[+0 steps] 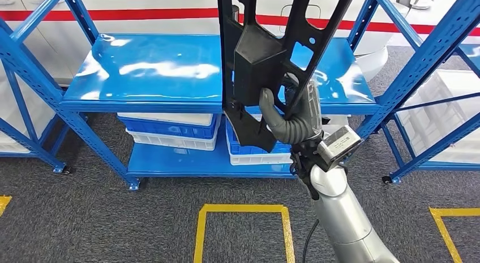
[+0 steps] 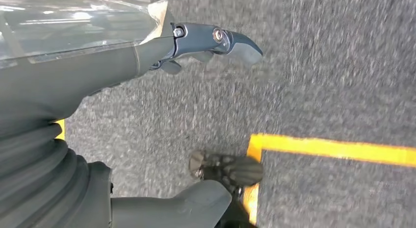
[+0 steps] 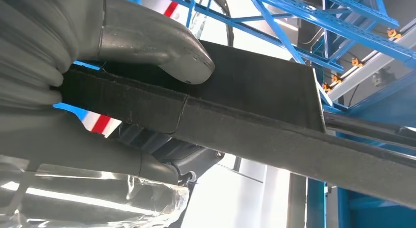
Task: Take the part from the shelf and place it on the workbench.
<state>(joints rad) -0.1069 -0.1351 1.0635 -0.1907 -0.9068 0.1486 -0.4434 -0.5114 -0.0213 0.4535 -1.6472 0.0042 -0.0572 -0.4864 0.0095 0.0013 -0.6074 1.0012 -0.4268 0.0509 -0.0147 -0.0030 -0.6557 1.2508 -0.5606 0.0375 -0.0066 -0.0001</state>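
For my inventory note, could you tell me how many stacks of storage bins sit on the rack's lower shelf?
2: the left bin stack under the upper shelf, and the right bin stack partly behind the black part; more may be hidden behind it.

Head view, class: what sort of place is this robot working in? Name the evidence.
Probably a factory storeroom or warehouse floor: blue steel shelving, stacked plastic crates beneath it, and yellow floor markings. The right hand grips a black part.

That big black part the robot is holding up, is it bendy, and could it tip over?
Probably stiff: the black part stands straight above the right hand without drooping. Its cut-out holes suggest it's light for its size. Held near its lower end, it might tip or swing.
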